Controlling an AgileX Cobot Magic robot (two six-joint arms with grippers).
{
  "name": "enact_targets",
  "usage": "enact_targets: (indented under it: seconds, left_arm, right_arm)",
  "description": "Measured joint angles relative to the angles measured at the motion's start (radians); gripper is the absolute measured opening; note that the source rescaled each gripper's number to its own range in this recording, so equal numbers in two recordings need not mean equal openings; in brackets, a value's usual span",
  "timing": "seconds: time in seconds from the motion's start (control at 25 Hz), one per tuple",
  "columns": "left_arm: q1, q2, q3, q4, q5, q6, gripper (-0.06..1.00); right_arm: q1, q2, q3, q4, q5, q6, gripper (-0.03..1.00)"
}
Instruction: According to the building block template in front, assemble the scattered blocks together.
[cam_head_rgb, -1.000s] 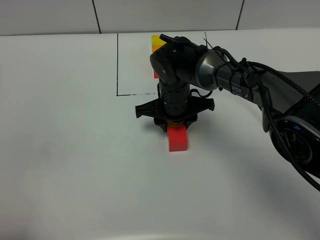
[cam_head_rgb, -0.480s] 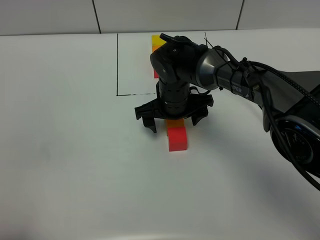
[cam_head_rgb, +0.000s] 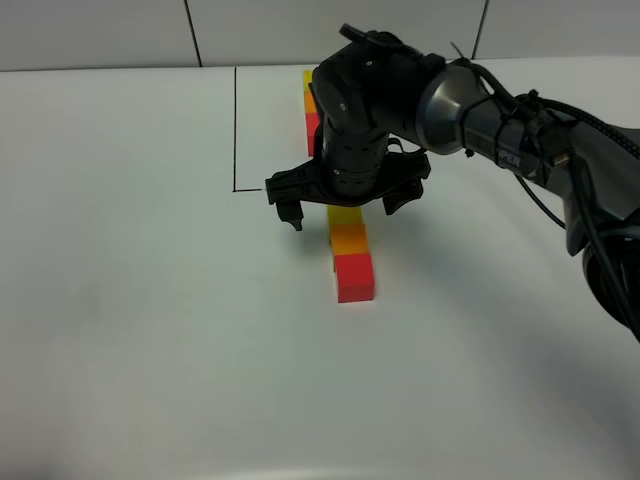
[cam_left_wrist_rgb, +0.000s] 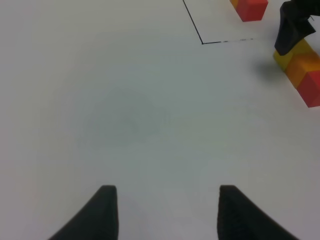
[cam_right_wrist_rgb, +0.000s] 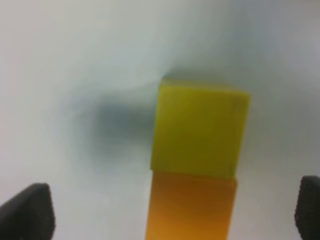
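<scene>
The three scattered blocks lie touching in a straight row on the white table: yellow (cam_head_rgb: 345, 216), orange (cam_head_rgb: 348, 240), red (cam_head_rgb: 355, 277). My right gripper (cam_head_rgb: 342, 208) hangs open just above the yellow end, one finger on each side, holding nothing. Its wrist view shows the yellow cube (cam_right_wrist_rgb: 200, 130) and the orange cube (cam_right_wrist_rgb: 192, 207) between the fingertips (cam_right_wrist_rgb: 25, 210). The building block template (cam_head_rgb: 310, 100) is mostly hidden behind the right arm, inside the drawn black frame (cam_head_rgb: 235, 130). My left gripper (cam_left_wrist_rgb: 167, 215) is open and empty over bare table, far from the row (cam_left_wrist_rgb: 300, 67).
The right arm (cam_head_rgb: 500, 130) reaches in from the right across the template. The template's red cube (cam_left_wrist_rgb: 251, 9) and the frame's corner (cam_left_wrist_rgb: 202, 43) show in the left wrist view. A tiled wall (cam_head_rgb: 330, 30) stands behind the table.
My right gripper has opened, let go of a cube and risen away from the camera. The yellow and orange cubes now show, in line with the red one.
</scene>
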Motion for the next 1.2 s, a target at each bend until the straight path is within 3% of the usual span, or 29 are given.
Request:
enact_targets:
  seconds: [0.24, 0.36, 0.88, 1.2]
  left_arm:
    - [0.000, 0.000, 0.000, 0.000, 0.000, 0.000, 0.04]
    - [0.000, 0.000, 0.000, 0.000, 0.000, 0.000, 0.04]
    - [0.000, 0.000, 0.000, 0.000, 0.000, 0.000, 0.04]
    - [0.000, 0.000, 0.000, 0.000, 0.000, 0.000, 0.04]
  right_arm:
    - [-0.094, -0.057, 0.005, 0.062, 0.073, -0.130, 0.96]
    - [-0.154, -0.122, 0.061, 0.071, 0.057, -0.192, 0.95]
    - [-0.410, -0.643, 0.608, 0.078, -0.146, -0.274, 0.95]
    - [-0.541, -1.053, 0.864, 0.044, -0.151, -0.303, 0.95]
